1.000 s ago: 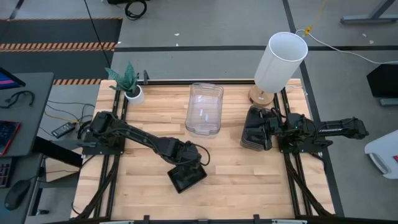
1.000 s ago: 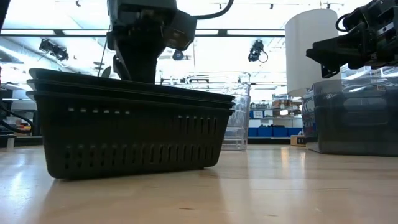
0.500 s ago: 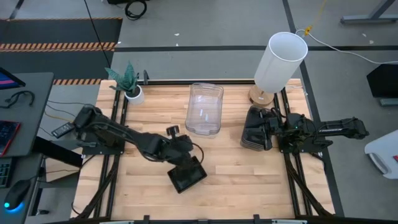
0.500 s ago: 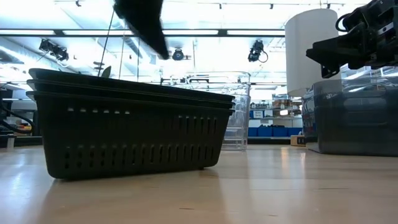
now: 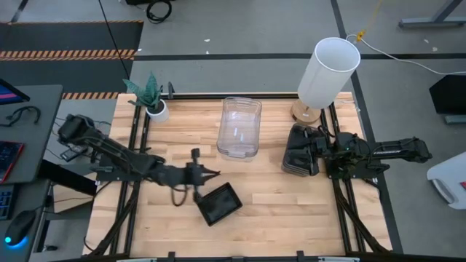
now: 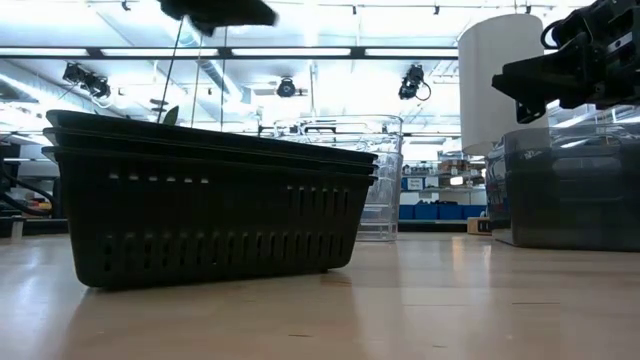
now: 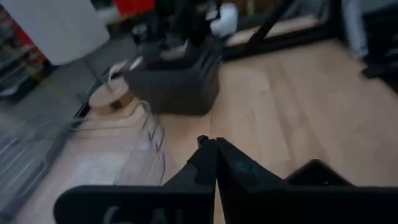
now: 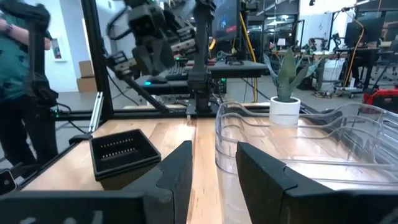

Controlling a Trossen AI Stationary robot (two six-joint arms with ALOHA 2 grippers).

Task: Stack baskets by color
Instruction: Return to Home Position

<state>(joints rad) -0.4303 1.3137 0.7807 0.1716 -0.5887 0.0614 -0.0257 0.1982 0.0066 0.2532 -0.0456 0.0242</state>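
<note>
A nested stack of black perforated baskets (image 5: 220, 203) (image 6: 210, 210) rests with its bottom on the table near the front middle. My left gripper (image 5: 212, 174) (image 7: 215, 149) hovers just left of and above the stack, shut and holding nothing, pointing almost level toward the table's right. The clear baskets (image 5: 240, 127) stand at the far middle. The grey baskets (image 5: 298, 151) (image 6: 570, 190) stand at the right. My right gripper (image 5: 316, 149) (image 8: 214, 168) waits open above their left rim, pointing level toward the left.
A tall white lamp shade (image 5: 329, 71) stands at the far right corner and a small potted plant (image 5: 151, 100) at the far left. Bare wood lies along the table's near edge (image 5: 291, 218). A person (image 8: 22, 74) stands beyond the table's left side.
My left gripper has come up off the black basket stack. It has tipped from pointing down to almost level, rolled, and shut. The black stack has stayed where it was.
</note>
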